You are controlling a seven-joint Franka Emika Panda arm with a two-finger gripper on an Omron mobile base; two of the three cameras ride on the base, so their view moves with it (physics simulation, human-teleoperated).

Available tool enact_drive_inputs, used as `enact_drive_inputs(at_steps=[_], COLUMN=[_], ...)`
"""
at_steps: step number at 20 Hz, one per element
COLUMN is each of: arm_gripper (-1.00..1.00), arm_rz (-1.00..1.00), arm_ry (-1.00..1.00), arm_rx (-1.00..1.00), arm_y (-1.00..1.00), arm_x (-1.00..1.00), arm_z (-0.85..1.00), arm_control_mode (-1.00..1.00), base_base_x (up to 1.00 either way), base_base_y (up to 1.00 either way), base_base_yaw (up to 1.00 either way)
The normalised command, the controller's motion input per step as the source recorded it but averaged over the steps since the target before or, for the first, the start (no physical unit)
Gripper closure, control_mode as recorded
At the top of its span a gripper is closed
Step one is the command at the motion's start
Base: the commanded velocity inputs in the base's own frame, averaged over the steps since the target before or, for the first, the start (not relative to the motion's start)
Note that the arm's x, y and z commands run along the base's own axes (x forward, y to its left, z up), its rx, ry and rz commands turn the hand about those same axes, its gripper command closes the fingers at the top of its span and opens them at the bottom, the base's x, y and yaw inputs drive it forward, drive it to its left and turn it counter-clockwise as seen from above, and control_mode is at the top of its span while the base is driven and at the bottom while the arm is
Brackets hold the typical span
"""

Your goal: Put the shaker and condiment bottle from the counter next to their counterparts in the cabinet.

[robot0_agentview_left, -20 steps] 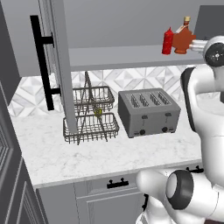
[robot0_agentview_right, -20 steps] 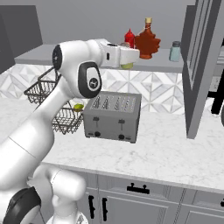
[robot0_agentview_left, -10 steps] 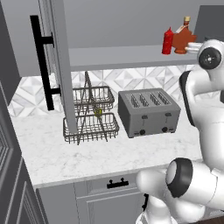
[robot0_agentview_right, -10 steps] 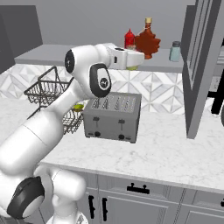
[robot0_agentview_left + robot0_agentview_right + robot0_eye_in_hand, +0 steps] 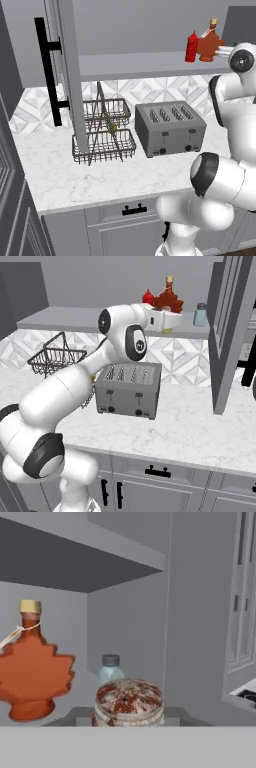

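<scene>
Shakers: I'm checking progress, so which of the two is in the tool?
The yellowish-green shaker with the speckled top, shut in the tool; the pale blue-grey shaker stands free on the cabinet shelf.

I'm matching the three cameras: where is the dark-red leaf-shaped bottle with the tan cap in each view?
Left base view: dark-red leaf-shaped bottle at upper right, beside the plain red squeeze bottle.
Right base view: bottle at top centre.
Hand view: bottle at left, middle height.
Shared landmark: the grey cabinet shelf it stands on.
</scene>
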Motion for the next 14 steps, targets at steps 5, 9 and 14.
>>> enact_drive_inputs(at_steps=[5,9,14], arm_gripper=[1.0,1.0,1.0], arm_rz=[0.0,0.0,0.0], arm_ry=[0.0,0.0,0.0], arm_rx=[0.0,0.0,0.0], arm_y=[-0.01,-0.05,-0.17], arm_x=[0.4,0.42,0.3], arm_z=[0.0,0.0,-0.01], arm_control_mode=[-1.0,-1.0,-1.0], base_base_x=[0.0,0.0,0.0], base_base_y=[0.0,0.0,0.0], base_base_yaw=[0.0,0.0,0.0])
